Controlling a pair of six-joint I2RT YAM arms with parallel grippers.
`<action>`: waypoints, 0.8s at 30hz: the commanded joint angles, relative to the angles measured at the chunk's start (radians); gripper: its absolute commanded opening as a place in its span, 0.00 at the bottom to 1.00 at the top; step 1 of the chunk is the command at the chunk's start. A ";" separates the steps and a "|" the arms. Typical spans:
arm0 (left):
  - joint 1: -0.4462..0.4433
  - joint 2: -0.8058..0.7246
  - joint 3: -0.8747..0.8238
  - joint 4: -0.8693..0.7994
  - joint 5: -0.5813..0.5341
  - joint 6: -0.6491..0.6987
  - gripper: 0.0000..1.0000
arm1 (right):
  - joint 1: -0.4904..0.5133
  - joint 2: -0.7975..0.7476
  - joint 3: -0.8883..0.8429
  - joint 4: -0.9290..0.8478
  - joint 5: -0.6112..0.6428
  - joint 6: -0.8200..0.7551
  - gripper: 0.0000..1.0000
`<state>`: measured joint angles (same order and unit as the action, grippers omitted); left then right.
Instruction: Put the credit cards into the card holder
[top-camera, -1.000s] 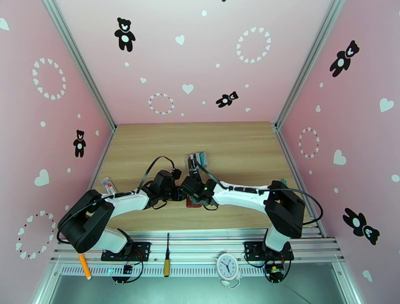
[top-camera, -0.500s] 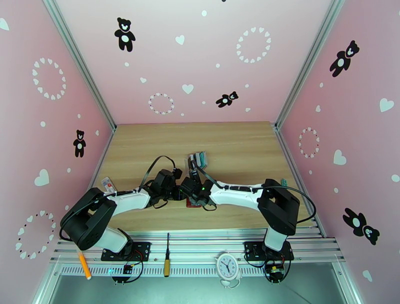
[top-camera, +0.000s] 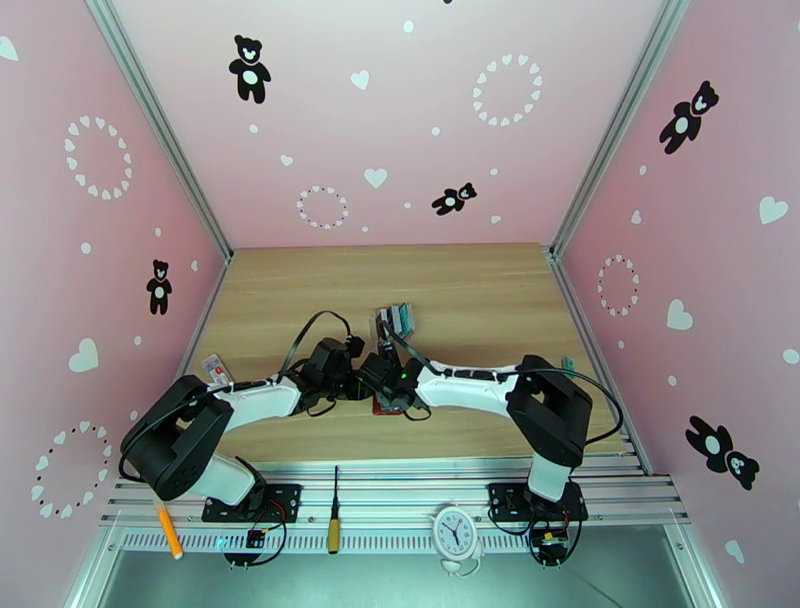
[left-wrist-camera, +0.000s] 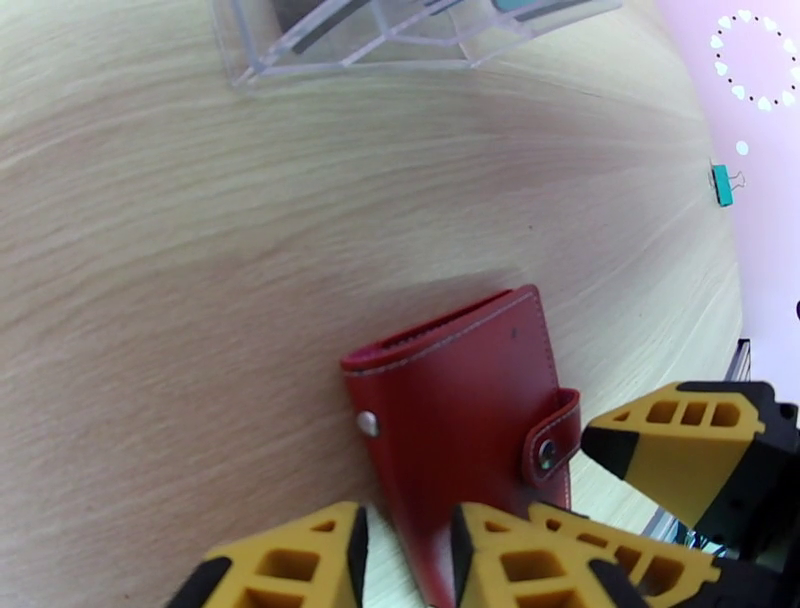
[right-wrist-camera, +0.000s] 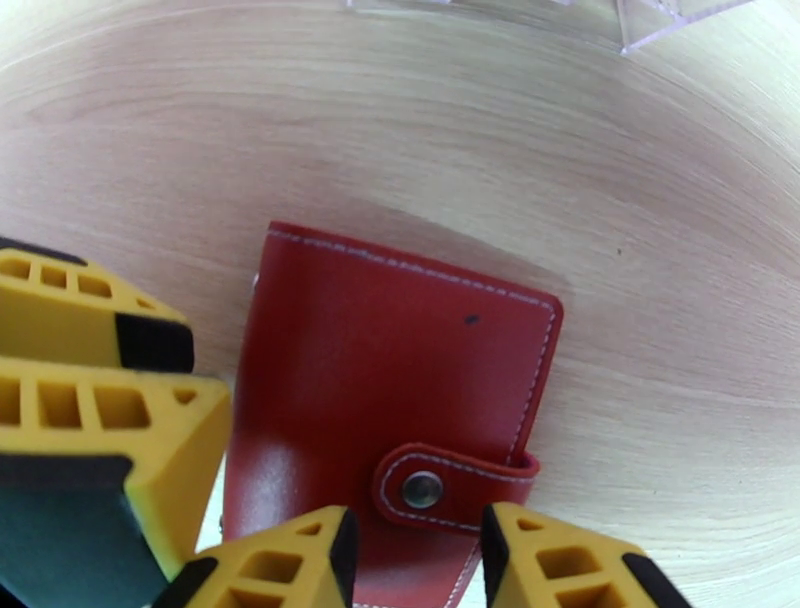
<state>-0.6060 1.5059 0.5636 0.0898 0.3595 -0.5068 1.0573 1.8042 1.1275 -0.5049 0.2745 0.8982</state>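
One card holder (right-wrist-camera: 400, 370), bearing one snap tab (right-wrist-camera: 450, 485) and two metal studs (left-wrist-camera: 368, 423). One clear rack (left-wrist-camera: 300, 35). The credit cards (top-camera: 404, 318) standing in it look like two teal ones, though they are too small to count surely. Two claws, the left claw (left-wrist-camera: 408, 540) and the right claw (right-wrist-camera: 415, 548), with four yellow fingers (right-wrist-camera: 100, 400) in all. One teal clip (left-wrist-camera: 722, 185), one clock (top-camera: 455, 528), one screwdriver (top-camera: 334, 525), one orange pen (top-camera: 168, 532), one desk (top-camera: 480, 290).

The card holder (left-wrist-camera: 470, 400) is laid flat on the table (left-wrist-camera: 150, 300), in front of the rack (left-wrist-camera: 400, 30), in which the credit cards (top-camera: 402, 318) are stood. It is flanked by the left gripper (left-wrist-camera: 407, 530) on its left and the right gripper (right-wrist-camera: 415, 540) on its right.
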 joint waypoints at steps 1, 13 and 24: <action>-0.009 0.020 0.020 -0.013 -0.003 -0.006 0.31 | -0.012 0.014 0.016 0.006 -0.010 0.001 0.40; -0.008 0.042 0.033 -0.024 -0.005 -0.007 0.30 | -0.021 0.031 0.024 0.027 -0.034 -0.007 0.40; -0.008 0.055 0.039 -0.028 -0.004 -0.006 0.28 | -0.025 0.052 0.028 0.024 -0.037 -0.011 0.36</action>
<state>-0.6060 1.5513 0.5812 0.0746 0.3595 -0.5098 1.0336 1.8256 1.1275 -0.4755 0.2485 0.8921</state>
